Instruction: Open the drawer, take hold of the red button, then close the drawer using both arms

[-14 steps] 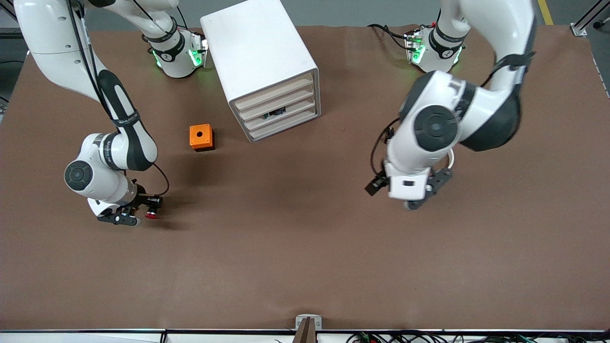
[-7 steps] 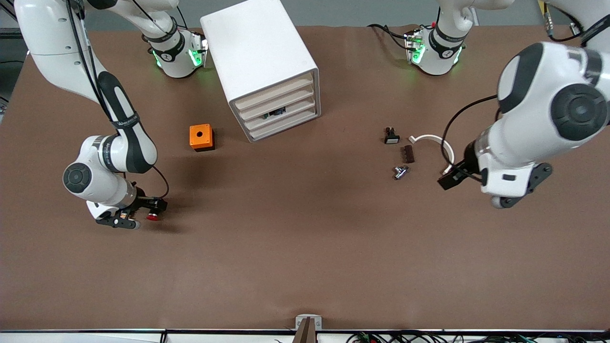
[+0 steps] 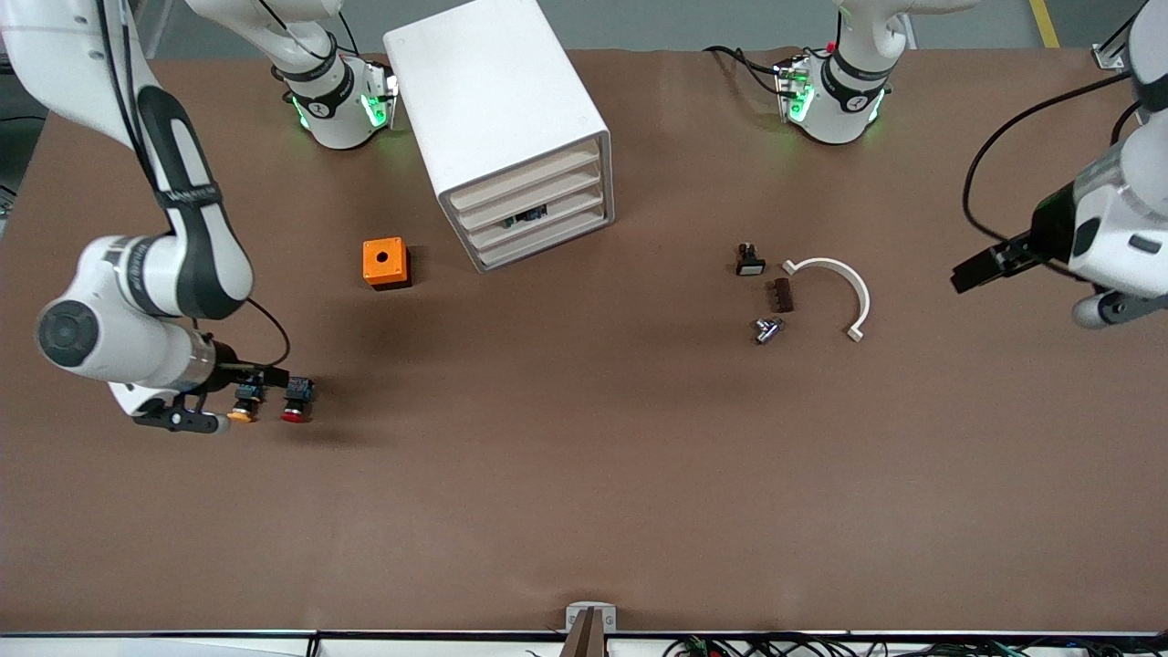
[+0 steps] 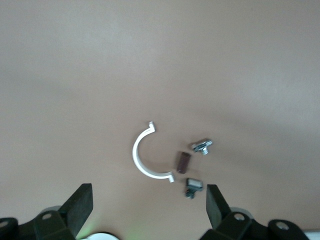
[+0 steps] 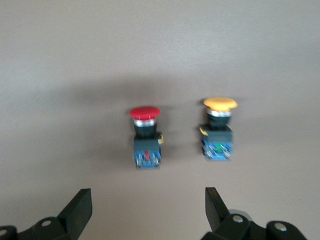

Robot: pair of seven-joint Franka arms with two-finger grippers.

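The red-capped button (image 3: 293,401) lies on its side on the brown table, beside a yellow-capped one (image 3: 243,402). Both show in the right wrist view, the red button (image 5: 145,137) and the yellow-capped button (image 5: 219,131). My right gripper (image 3: 173,417) is open and empty, raised over the table above the buttons; its jaws (image 5: 147,212) stand wide apart, short of both buttons. The white drawer cabinet (image 3: 511,128) has all its drawer fronts pushed in. My left gripper (image 3: 1109,308) is open and empty, over bare table at the left arm's end.
An orange box with a round hole (image 3: 385,263) stands beside the cabinet. A white half ring (image 3: 835,278), a brown strip (image 3: 781,295), a bolt (image 3: 766,329) and a small black switch (image 3: 749,261) lie near the left arm's side, also in the left wrist view (image 4: 142,160).
My right gripper has opened and risen, leaving the yellow-capped button beside the red one. My left arm has swung toward its end, uncovering the small parts.
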